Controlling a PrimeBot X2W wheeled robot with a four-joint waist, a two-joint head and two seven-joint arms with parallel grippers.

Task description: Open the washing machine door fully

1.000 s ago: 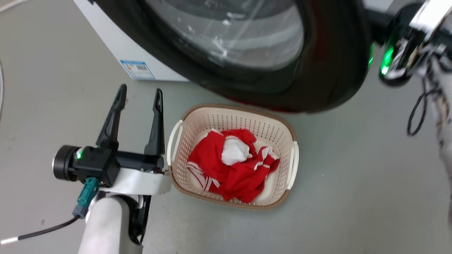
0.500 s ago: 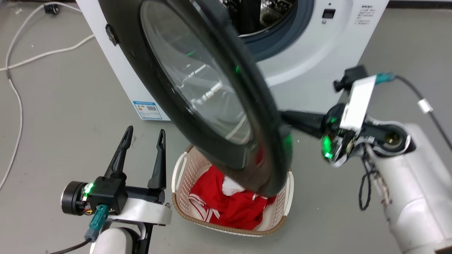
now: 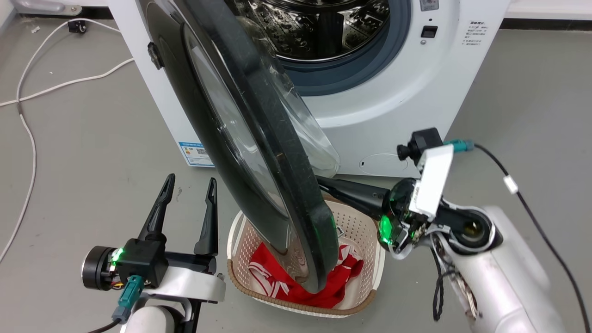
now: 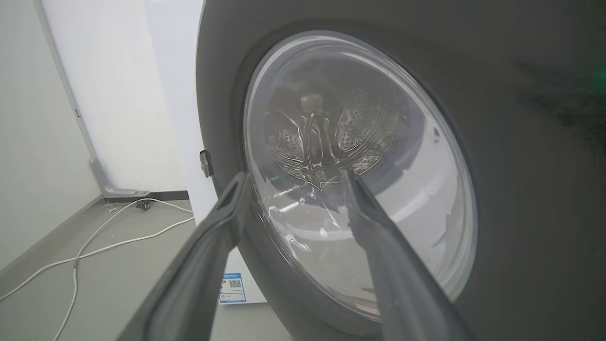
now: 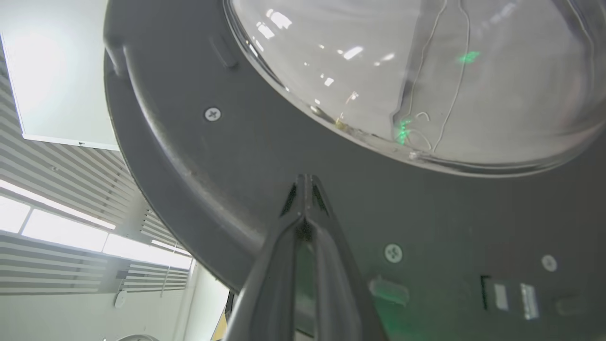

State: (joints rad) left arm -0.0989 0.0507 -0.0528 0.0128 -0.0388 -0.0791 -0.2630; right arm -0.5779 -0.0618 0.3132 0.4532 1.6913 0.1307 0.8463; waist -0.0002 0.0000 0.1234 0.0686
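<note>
As the washing machine door (image 3: 286,185) stands open, red cloth (image 3: 277,282) in basket (image 3: 356,226)

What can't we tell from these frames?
- Head view: the round glossy black washing machine door hides the fingertips of the right end effector.
- Right wrist view: its shut tips near the door's inner face; contact unclear.
- Head view: door covers much of the cream perforated laundry basket; contents beyond red cloth hidden.
- Head view: door's top cut off.

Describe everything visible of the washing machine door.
The washing machine door is a large glossy black disc around a clear bulging glass bowl, screws on its grey inner face. It hangs well open, hinged at the head view's left, above the laundry basket. The shut right claw touches its inner face tip-first.
</note>
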